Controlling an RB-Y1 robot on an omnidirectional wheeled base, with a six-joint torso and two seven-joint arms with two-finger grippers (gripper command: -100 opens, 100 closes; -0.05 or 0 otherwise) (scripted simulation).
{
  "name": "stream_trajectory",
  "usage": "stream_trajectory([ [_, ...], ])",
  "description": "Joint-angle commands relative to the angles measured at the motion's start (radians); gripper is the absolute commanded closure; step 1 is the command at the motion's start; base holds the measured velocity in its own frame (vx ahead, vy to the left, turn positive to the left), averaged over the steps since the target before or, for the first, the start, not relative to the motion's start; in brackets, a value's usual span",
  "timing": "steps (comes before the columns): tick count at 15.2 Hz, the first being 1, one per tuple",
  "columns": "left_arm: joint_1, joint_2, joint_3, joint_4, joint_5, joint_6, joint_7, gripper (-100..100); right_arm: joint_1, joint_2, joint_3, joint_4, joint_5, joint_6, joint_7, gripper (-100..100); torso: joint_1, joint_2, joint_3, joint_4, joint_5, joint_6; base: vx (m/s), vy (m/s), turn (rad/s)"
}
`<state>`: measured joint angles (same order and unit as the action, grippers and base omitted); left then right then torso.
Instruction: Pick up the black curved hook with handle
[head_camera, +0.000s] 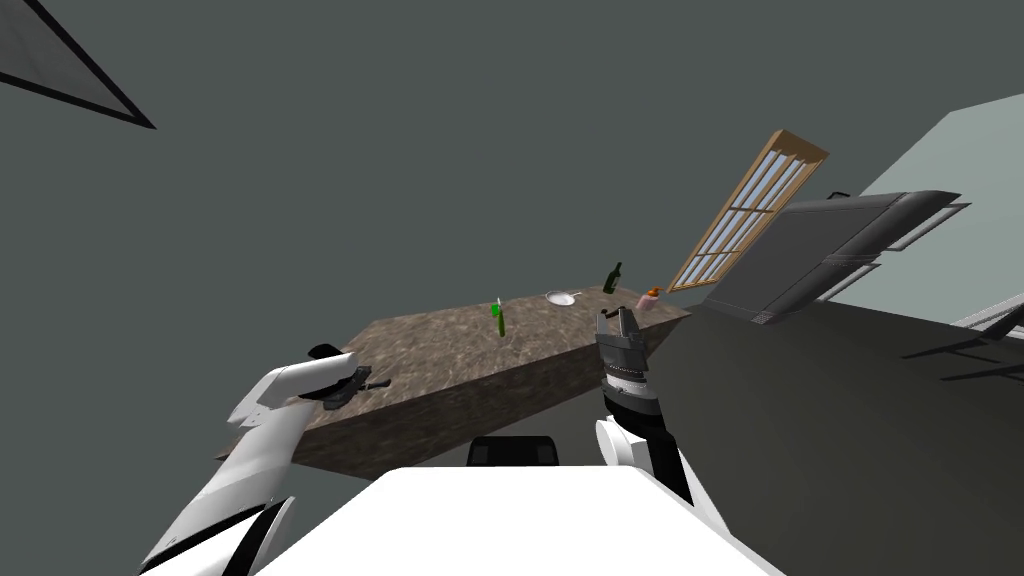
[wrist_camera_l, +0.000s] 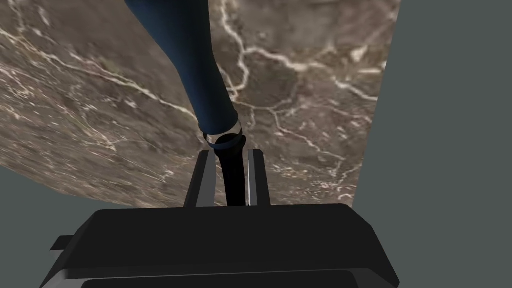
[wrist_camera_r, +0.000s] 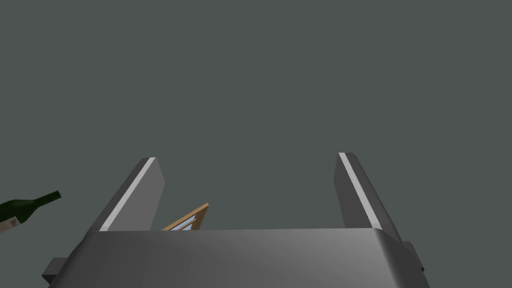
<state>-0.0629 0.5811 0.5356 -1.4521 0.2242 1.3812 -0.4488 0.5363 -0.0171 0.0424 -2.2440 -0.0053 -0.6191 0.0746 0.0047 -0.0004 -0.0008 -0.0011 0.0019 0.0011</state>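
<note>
Gripping the hook (wrist_camera_l: 205, 85) by its shaft over the counter (wrist_camera_l: 310, 100), left end effector (wrist_camera_l: 230, 152) likely needs a steady lift next; right end effector (wrist_camera_r: 248, 157) open.

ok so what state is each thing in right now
black curved hook with dark blue handle: clamped by its black shaft, over the brown veined counter
left pincer: shut on the hook
right pincer: open, holding nothing
dark green bottle: standing on the counter
small bright green bottle: standing
</note>
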Motion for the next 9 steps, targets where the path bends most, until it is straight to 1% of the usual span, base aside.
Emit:
stream_trajectory([
  [1, 0.013, 0.003, -0.015, -0.028, 0.006, 0.017, 0.024, 100, 0.000, 0.000, 0.000, 0.000, 0.000, 0.000, 0.000, 0, 0.000, 0.000, 0.000, 0.000, 0.000, 0.000, -0.009, 0.034, -0.011],
  [3, 0.039, 0.010, -0.054, -0.083, 0.017, 0.048, 0.076, 100, 0.000, 0.000, 0.000, 0.000, 0.000, 0.000, 0.000, 0, -0.001, 0.000, 0.000, 0.000, 0.000, 0.000, -0.010, 0.040, -0.016],
  [4, 0.039, 0.010, -0.054, -0.088, 0.017, 0.048, 0.079, 100, 0.000, 0.000, 0.000, 0.000, 0.000, 0.000, 0.000, 0, -0.001, 0.000, 0.000, 0.000, 0.000, 0.000, -0.010, 0.048, -0.022],
  [6, 0.066, 0.017, -0.092, -0.145, 0.029, 0.080, 0.130, 100, 0.000, 0.000, 0.000, 0.000, 0.000, 0.000, 0.000, 0, -0.001, 0.000, 0.000, 0.000, 0.000, 0.001, -0.016, 0.047, -0.023],
  [7, 0.066, 0.017, -0.092, -0.147, 0.029, 0.080, 0.134, 100, 0.000, 0.000, 0.000, 0.000, 0.000, 0.000, 0.000, 0, 0.000, 0.000, 0.000, 0.000, 0.000, 0.001, -0.013, 0.049, -0.017],
  [8, 0.079, 0.020, -0.112, -0.177, 0.034, 0.096, 0.162, 100, 0.000, 0.000, 0.000, 0.000, 0.000, 0.000, 0.000, 0, 0.000, 0.000, 0.000, 0.000, 0.000, 0.001, -0.013, 0.042, -0.014],
  [9, 0.069, 0.017, -0.094, -0.152, 0.029, 0.081, 0.135, 100, 0.000, 0.000, 0.000, 0.000, 0.000, 0.000, 0.000, 0, -0.001, 0.000, 0.000, 0.000, 0.000, 0.001, -0.009, 0.024, -0.012],
])
